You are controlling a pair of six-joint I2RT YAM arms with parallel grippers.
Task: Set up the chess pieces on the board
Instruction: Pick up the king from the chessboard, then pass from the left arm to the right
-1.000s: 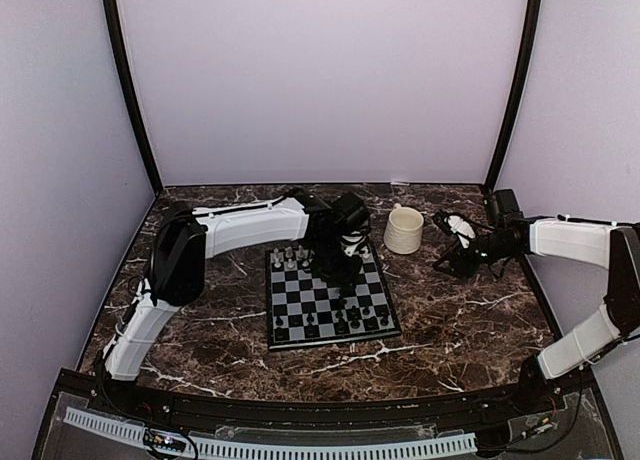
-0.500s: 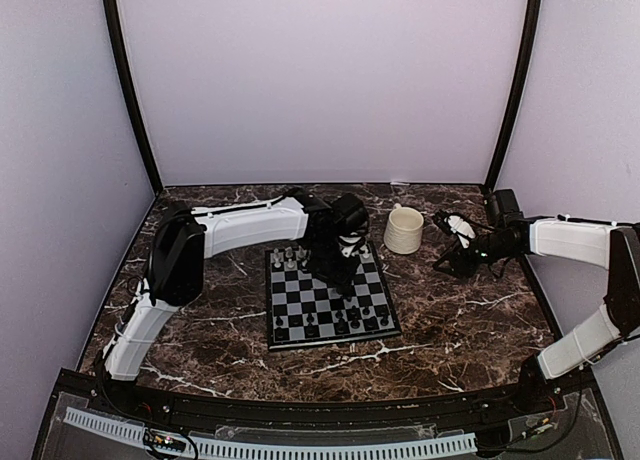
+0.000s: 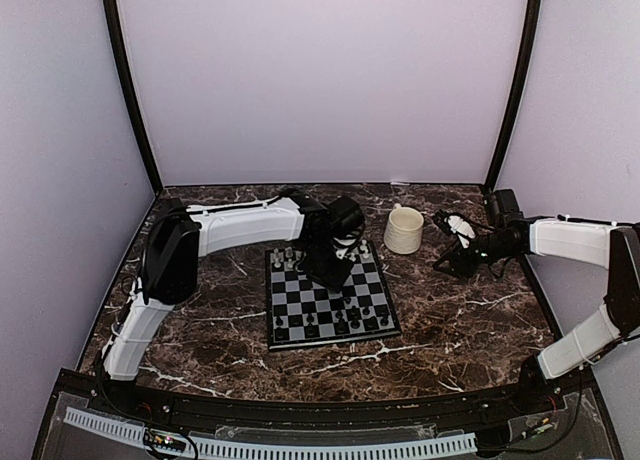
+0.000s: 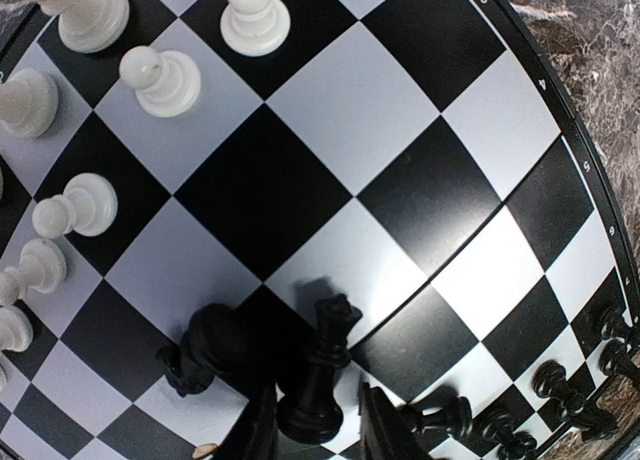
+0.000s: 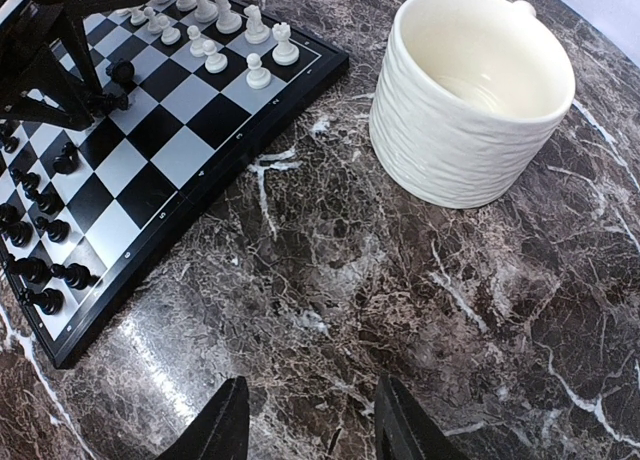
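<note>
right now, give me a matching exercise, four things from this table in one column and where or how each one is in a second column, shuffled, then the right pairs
Things
1. cream mug
2. tall black chess piece
3. white chess pieces
4. right gripper

Places or states
A. open, over bare marble tabletop
B. grouped along the far edge of the chessboard
C. lying on its side on the chessboard, within the left gripper
D. on the marble tabletop, off the chessboard's far right corner

Pairs: 1-D, 2-C, 3-B, 4-A
</note>
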